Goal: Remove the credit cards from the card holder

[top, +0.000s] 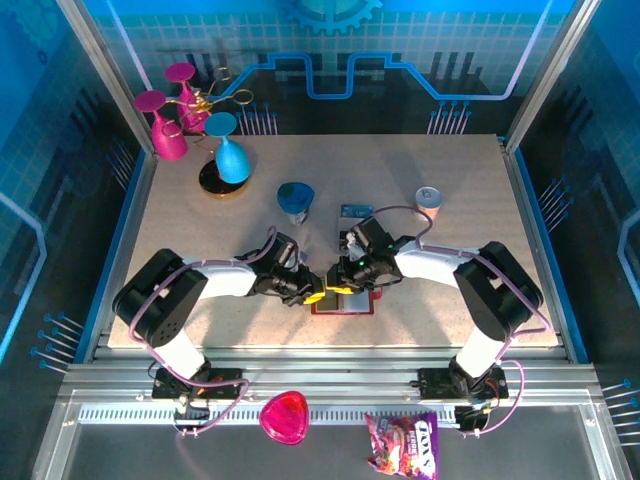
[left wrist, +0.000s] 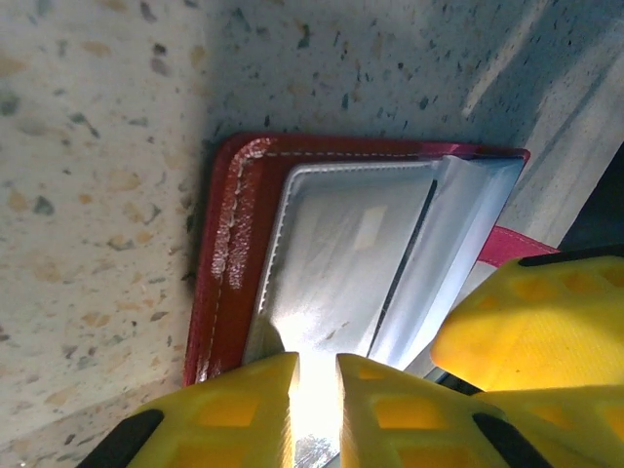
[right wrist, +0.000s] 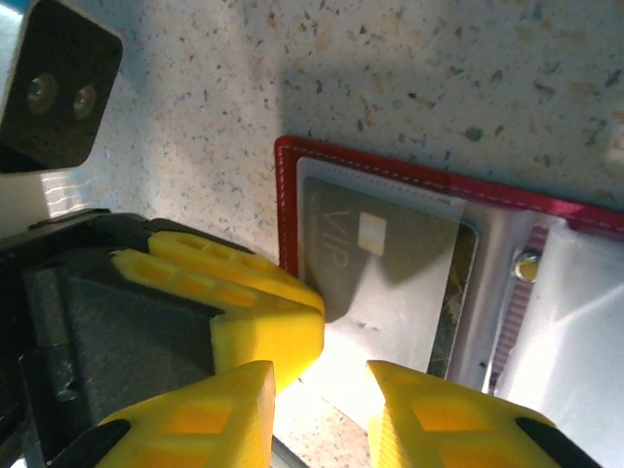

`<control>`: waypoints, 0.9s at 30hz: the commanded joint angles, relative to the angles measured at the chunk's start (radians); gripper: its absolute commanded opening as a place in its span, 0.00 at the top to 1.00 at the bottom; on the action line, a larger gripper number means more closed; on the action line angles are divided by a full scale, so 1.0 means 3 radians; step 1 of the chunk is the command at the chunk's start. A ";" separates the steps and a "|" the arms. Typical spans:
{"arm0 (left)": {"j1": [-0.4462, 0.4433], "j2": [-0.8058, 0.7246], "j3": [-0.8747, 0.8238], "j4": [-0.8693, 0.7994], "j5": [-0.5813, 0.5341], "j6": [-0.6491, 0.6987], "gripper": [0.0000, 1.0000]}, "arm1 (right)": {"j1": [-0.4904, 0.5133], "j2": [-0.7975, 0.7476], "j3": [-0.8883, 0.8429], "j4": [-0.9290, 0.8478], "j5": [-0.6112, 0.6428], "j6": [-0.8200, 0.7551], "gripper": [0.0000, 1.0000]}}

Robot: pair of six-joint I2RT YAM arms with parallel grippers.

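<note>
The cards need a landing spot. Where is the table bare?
Bare table: right of the can to the edge; the left side, between the blue goblet and the left arm. Crowded: the centre, left end effector and right end effector over the card holder.

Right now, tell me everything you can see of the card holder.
The card holder lies open, flat on the speckled table: dark red leather-like border, pale stitching, pale-grey pockets, a metal snap. A dark card marked VIP sits under a clear pocket. The left gripper is at its pocket edge; the right gripper is open over it.
</note>
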 commanded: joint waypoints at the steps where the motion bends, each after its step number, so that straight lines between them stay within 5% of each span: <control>1: 0.0039 -0.0085 -0.0065 0.0012 -0.0020 0.0035 0.83 | 0.0053 0.0084 0.0094 -0.0153 0.0075 -0.0071 0.70; 27: 0.0051 -0.0106 -0.0069 -0.0009 -0.0016 0.0031 0.83 | 0.0100 0.0257 0.0187 -0.0336 0.0203 -0.0184 0.69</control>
